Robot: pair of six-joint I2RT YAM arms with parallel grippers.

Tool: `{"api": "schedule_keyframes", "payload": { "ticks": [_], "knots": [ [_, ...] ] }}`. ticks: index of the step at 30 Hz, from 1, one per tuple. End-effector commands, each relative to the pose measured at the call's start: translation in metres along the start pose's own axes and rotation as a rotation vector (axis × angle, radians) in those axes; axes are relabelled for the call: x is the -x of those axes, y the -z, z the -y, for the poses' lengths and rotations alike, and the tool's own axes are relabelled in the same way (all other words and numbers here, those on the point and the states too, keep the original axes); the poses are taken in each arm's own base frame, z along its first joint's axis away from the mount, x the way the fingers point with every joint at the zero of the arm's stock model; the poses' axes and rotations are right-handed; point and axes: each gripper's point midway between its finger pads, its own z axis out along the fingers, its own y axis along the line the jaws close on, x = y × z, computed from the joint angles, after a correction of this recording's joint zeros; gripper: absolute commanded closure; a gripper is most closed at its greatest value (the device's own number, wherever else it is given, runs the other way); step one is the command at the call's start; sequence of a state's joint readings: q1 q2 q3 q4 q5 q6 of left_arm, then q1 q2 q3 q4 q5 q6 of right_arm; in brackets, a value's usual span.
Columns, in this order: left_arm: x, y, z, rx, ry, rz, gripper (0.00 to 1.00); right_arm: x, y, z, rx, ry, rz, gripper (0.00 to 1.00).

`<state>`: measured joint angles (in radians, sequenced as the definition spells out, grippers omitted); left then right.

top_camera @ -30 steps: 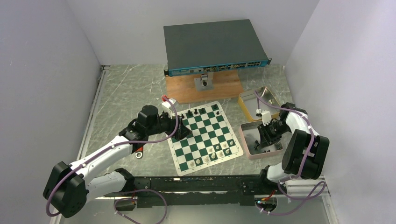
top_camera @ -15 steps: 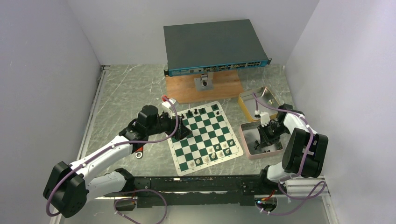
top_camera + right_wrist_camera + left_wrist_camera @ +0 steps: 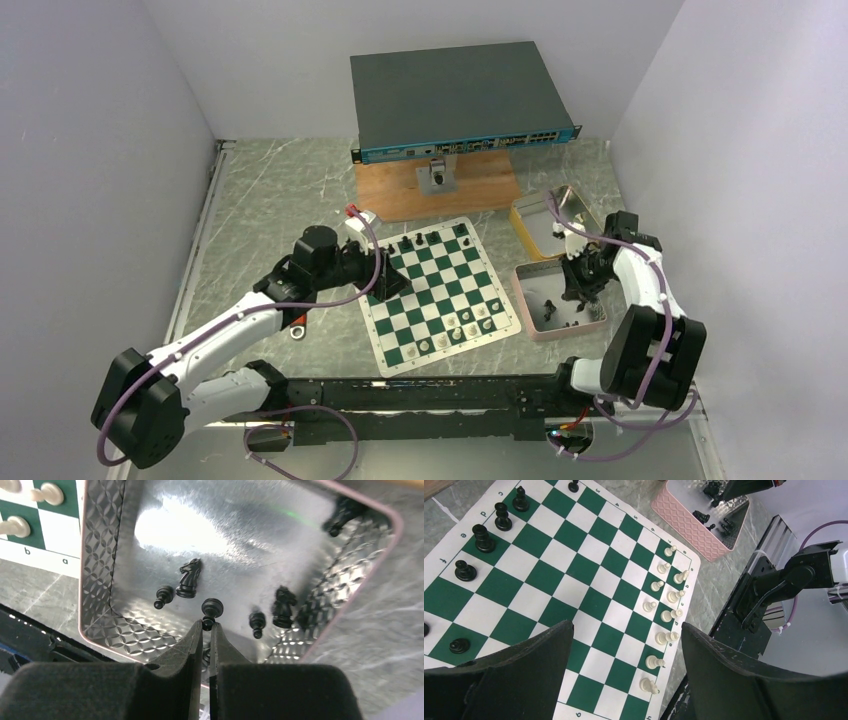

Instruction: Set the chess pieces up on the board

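Over tray point(image 3: 102, 555), pawn point(image 3: 212, 608) base-outward in right claw point(image 3: 208, 625)

Chess board point(image 3: 430, 290): one
Pink tray point(image 3: 684, 525): one
Yellow tin point(image 3: 530, 225): one
Robot arms point(image 3: 230, 325): two
Black pieces point(image 3: 483, 537) on the Chess board: six whole, a seventh cut by the frame edge
White pieces point(image 3: 656, 585) on the Chess board: at least ten; exact count unclear
Black pieces at the Pink tray: at least six

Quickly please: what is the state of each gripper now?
Left gripper: open, holding nothing, above the board.
Right gripper: closed on a black pawn, over the pink tray.
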<state>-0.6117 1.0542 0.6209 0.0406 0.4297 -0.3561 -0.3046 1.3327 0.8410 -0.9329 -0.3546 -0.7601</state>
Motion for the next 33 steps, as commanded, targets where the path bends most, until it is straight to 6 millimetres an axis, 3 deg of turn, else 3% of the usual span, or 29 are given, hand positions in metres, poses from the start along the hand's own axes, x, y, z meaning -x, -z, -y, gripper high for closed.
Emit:
{"api": "schedule_keyframes", "payload": {
  "ticks": [1, 6, 11, 17, 22, 33],
  "knots": [
    [0.015, 0.008, 0.005, -0.008, -0.041, 0.071, 0.16, 0.028, 0.025, 0.006, -0.051, 0.089, 0.099, 1.0],
    [0.022, 0.016, 0.005, 0.017, -0.05, 0.111, 0.15, 0.042, 0.039, -0.008, 0.01, 0.168, 0.149, 1.0],
    [0.031, 0.025, 0.004, 0.052, -0.056, 0.155, 0.15, 0.072, 0.048, -0.034, 0.048, 0.309, 0.173, 1.0],
    [0.045, 0.04, -0.003, 0.128, -0.059, 0.227, 0.13, 0.118, 0.042, -0.102, 0.168, 0.589, 0.155, 1.0],
    [0.05, 0.059, -0.019, 0.255, -0.04, 0.292, 0.01, 0.147, 0.027, -0.15, 0.253, 0.765, 0.119, 1.0],
    [0.048, 0.091, -0.038, 0.41, 0.014, 0.362, 0.0, 0.181, -0.031, -0.23, 0.279, 1.027, 0.019, 1.0]
  ]
}}
